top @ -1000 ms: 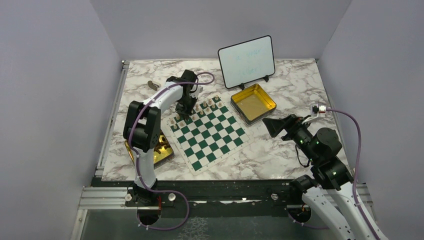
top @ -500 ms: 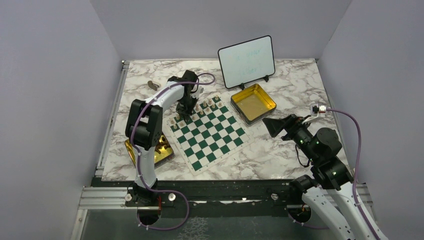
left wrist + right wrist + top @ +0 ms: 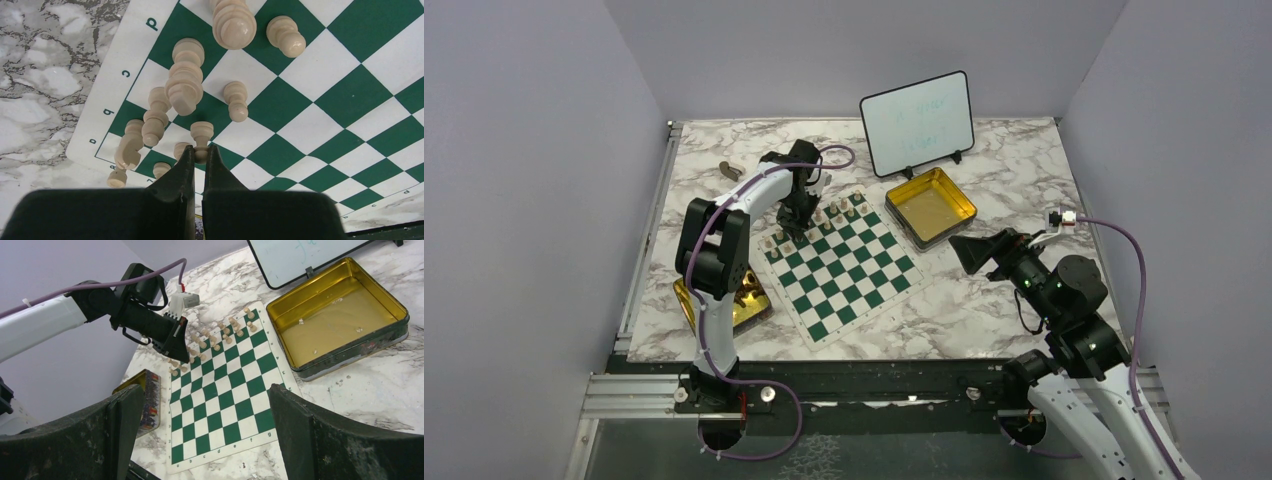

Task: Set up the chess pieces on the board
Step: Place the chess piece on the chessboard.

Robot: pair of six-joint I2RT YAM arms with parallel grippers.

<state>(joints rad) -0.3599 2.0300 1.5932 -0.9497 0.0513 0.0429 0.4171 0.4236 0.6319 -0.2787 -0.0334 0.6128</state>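
Observation:
The green and white board [image 3: 849, 275] lies mid-table. Several pale chess pieces [image 3: 829, 213] stand in rows along its far edge. Over the left end of those rows, my left gripper [image 3: 791, 226] points down. In the left wrist view this gripper [image 3: 201, 153] is shut on the head of a pale pawn [image 3: 201, 134]. That pawn's base meets the board [image 3: 340, 95] beside other pale pieces [image 3: 185, 82]. My right gripper [image 3: 969, 252] hovers to the right of the board, open and holding nothing. From the right wrist, the gripper [image 3: 205, 400] looks across at the board [image 3: 225, 405].
An open gold tin [image 3: 931, 206] sits right of the board's far corner, with a small whiteboard [image 3: 917, 122] propped behind it. Another gold tin [image 3: 732, 300] lies left of the board, under the left arm. A small brown object [image 3: 729, 169] lies at the far left.
The left arm's elbow has shifted slightly; its gripper stays shut at the same spot on the board. The right arm has not moved.

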